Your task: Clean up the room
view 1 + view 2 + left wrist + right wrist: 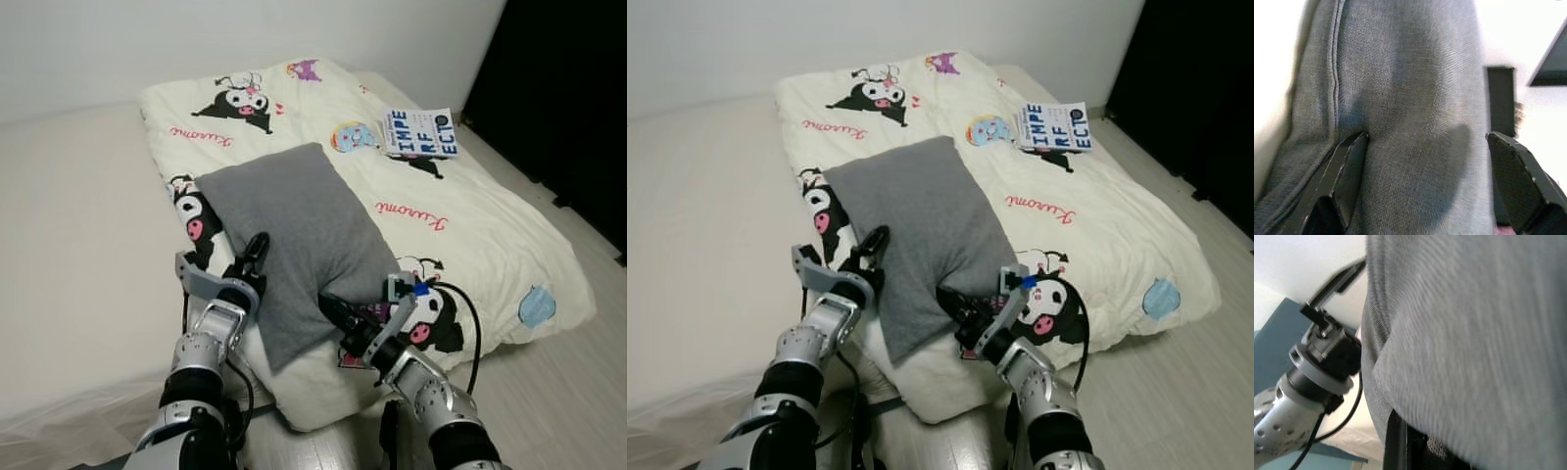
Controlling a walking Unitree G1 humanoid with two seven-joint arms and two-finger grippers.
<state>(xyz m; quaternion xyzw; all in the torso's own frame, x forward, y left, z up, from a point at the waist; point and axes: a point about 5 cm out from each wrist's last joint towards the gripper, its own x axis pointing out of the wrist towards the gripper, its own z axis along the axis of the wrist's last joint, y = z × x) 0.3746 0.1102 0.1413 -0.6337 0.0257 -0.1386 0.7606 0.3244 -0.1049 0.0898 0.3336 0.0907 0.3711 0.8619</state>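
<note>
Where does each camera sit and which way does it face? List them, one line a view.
Left eye: on the head, looking down at the grey pillow on the quilt; both arms show.
Right eye: same scene, shifted slightly; book lies far off.
Left wrist: along the left tool, fingers spread against the pillow.
Right wrist: along the right tool, at the pillow's edge; the left arm shows.
All four share the pillow.

The gray pillow [294, 240] covers part of the quilt [470, 225] at center frame, hiding the cartoon figures beneath it. The right pincer [338, 318] grips the pillow's lower edge, a finger in sight on top. Both arms are cut off by the bottom edge. The book [419, 133] at upper right carries smaller print too fine to read.
</note>
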